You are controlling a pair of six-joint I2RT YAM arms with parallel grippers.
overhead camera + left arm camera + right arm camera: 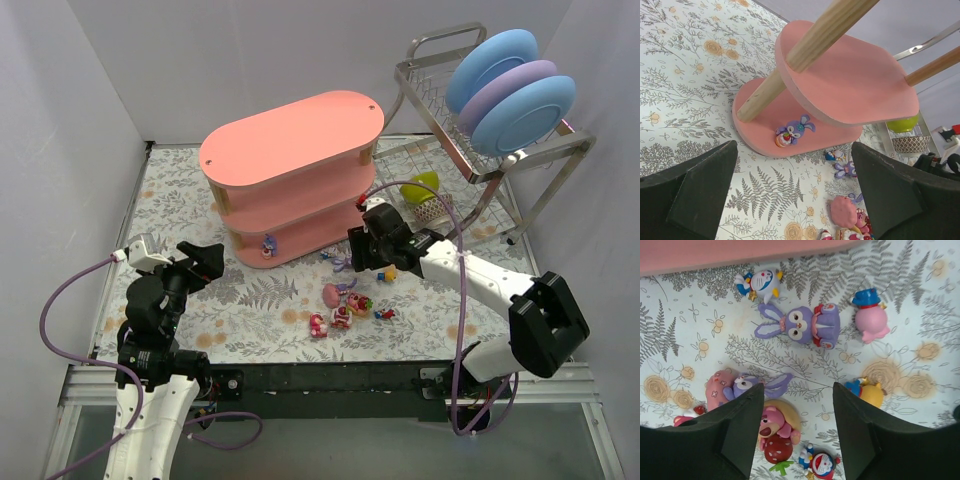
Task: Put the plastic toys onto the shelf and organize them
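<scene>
The salmon-pink shelf (290,170) stands at the back of the mat, and its lower boards (840,80) show in the left wrist view. One purple toy (794,131) lies on the bottom board (268,245). The other plastic toys lie loose on the mat in front: a purple bunny (800,325), a blue-and-white one (760,282), a pink one with a blue hat (870,320), a yellow one (869,394) and a pink bear on a strawberry (774,432). My right gripper (798,392) hangs open over this cluster (345,300), holding nothing. My left gripper (794,147) (212,258) is open and empty, left of the shelf.
A metal dish rack (455,150) with blue and purple plates (510,90) stands at the back right. A green bowl (420,185) and a patterned bowl (432,210) sit under it, close to the right arm. White walls enclose the table.
</scene>
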